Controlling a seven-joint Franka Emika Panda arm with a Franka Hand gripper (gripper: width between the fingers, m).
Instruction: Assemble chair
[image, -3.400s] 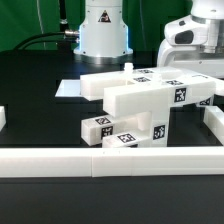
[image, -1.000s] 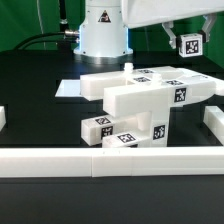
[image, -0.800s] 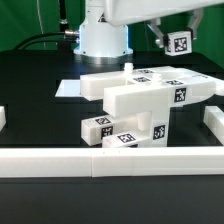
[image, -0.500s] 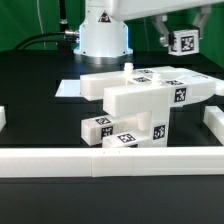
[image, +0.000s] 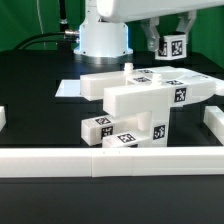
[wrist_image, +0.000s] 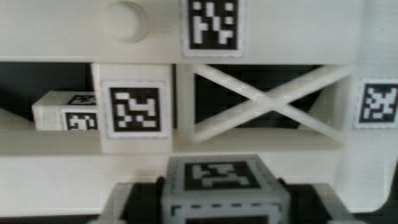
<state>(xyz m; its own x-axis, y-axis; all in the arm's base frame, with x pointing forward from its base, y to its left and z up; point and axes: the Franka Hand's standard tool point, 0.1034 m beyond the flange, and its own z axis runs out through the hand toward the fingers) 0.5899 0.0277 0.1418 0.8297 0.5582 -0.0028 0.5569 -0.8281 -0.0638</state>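
The partly built chair (image: 150, 95) stands mid-table: glossy white tagged panels stacked on a blocky base. Two small tagged legs (image: 97, 128) (image: 126, 139) lie at its front. My gripper (image: 171, 47) hangs above the assembly's back right, shut on another small square leg (image: 173, 44) with its tag facing the camera. In the wrist view that leg (wrist_image: 217, 178) fills the space between the dark fingers (wrist_image: 134, 200). Beyond it are the cross-braced frame (wrist_image: 267, 100), a tagged upright (wrist_image: 137, 108) and a small block (wrist_image: 68, 110).
A long low white rail (image: 110, 160) runs along the front, with short white pieces at the exterior view's left edge (image: 2, 118) and right (image: 214, 125). The marker board (image: 67, 88) lies behind the chair. The arm's base (image: 103, 35) stands at the back.
The gripper, holding the leg, has travelled toward the exterior view's left and risen, from the far right to above the assembly's back. The parts on the table have not moved.
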